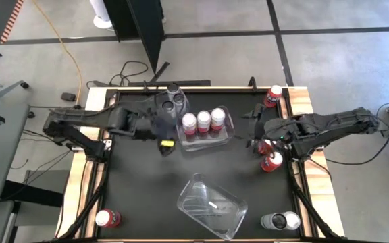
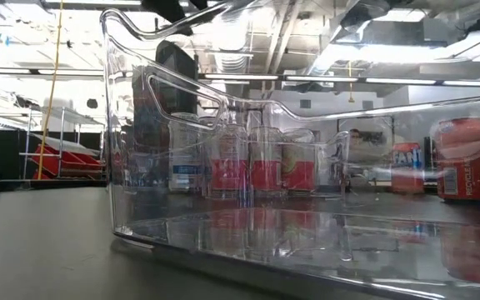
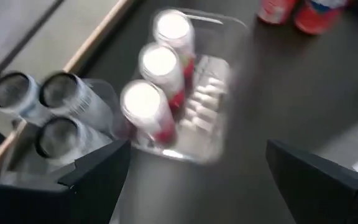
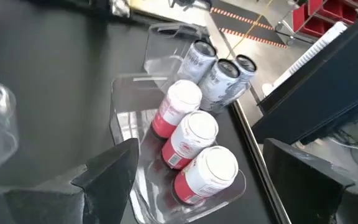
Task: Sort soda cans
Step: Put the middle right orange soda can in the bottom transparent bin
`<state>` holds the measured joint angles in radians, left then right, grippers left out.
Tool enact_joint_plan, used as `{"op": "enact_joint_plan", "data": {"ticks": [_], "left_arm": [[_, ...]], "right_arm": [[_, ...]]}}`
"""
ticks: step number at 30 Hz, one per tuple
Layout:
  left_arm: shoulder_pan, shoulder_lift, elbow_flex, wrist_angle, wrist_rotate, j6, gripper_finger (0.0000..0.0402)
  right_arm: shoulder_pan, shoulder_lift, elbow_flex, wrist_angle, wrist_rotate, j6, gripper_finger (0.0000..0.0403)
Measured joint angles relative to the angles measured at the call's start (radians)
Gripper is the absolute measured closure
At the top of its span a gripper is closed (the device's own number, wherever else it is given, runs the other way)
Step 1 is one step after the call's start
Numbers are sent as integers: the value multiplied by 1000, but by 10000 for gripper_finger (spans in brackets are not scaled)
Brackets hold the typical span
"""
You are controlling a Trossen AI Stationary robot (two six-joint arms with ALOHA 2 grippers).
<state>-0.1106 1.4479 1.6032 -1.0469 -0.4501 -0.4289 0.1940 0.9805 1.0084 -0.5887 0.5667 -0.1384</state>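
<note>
Where the black bench sits on a grey floor, a yellow cord runs across the floor behind it, and the low view shows a big room with shelves and ceiling lights. A clear bin near the back of the bench holds three red cans in a row. Three grey cans stand together in another clear bin just beside it. An empty clear bin lies near the front. More red cans stand on the right side, one at the back right corner, one at the front left corner, and a grey and a white can at the front right corner. The left pincer hangs wide open above the bench beside the three red cans and holds nothing. The right pincer is wide open too, up over the right side, with nothing in it.
</note>
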Motion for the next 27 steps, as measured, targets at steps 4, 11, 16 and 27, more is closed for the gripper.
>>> {"op": "enact_joint_plan", "data": {"ticks": [4, 11, 16, 27], "left_arm": [[-95, -8, 0, -87, -1, -106, 35], [-178, -6, -57, -94, -165, -219, 35], [-185, -8, -169, -27, -233, -232, 35], [-180, -6, -426, 302, -187, -40, 102]], "right_arm": [[0, 52, -1, -5, 0, -18, 42], [2, 70, -1, -17, 2, 52, 42], [2, 58, 31, -183, 43, 252, 42], [3, 58, 71, -351, 42, 553, 106]]}}
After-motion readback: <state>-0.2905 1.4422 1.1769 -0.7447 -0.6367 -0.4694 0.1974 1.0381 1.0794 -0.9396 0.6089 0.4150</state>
